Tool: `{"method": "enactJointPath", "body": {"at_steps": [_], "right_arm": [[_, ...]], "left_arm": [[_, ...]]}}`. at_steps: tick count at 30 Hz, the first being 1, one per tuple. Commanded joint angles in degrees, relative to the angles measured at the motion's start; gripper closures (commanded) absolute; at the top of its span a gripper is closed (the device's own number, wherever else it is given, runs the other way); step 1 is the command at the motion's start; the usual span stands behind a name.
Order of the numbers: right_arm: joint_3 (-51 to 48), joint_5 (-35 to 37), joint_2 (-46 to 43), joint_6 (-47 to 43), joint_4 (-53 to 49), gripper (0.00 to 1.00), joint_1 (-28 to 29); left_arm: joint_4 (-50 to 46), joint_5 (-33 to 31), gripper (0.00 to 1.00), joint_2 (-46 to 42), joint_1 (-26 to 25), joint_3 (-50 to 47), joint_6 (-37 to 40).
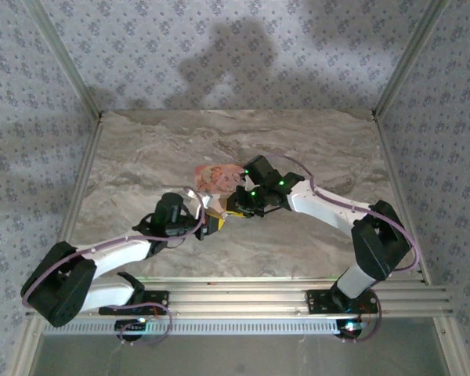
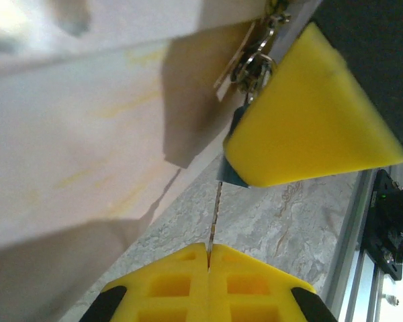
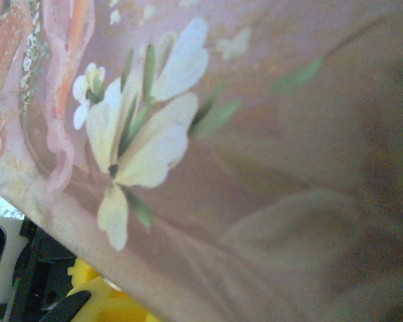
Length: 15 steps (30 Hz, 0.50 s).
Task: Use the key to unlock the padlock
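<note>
In the left wrist view my left gripper (image 2: 209, 247) is shut on the key (image 2: 215, 211), a thin pale blade running straight up from its yellow fingertips into the blue padlock (image 2: 230, 171). One broad yellow finger (image 2: 309, 121) of my right gripper covers most of the padlock; just a blue corner pokes out. The metal shackle and clasp show above it. From above, the left gripper (image 1: 213, 222) and right gripper (image 1: 236, 205) meet tip to tip at mid-table; the lock and key are too small to make out there.
The flat pink picture-printed box (image 1: 216, 175) lies just behind both grippers, close at the left in the left wrist view (image 2: 87, 134) and across the right wrist view (image 3: 255, 168). Marble table (image 1: 313, 149) spreads around. A metal frame rail (image 2: 356, 221) runs along the right.
</note>
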Motion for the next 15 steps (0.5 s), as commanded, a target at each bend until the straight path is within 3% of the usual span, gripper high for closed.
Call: {"method": "enactJointPath", "body": {"at_steps": [1, 15], "right_arm": [[0.24, -1.43, -2.64, 1.52, 2.32, 1.00, -0.41], [0.00, -0.85, -2.44, 1.59, 1.68, 1.00, 0.07]], "left_arm": [[2.34, -0.96, 1.00, 0.22, -0.79, 0.49, -0.18], [0.86, -2.84, 1.00, -0.42, -0.88, 1.98, -1.03]]}}
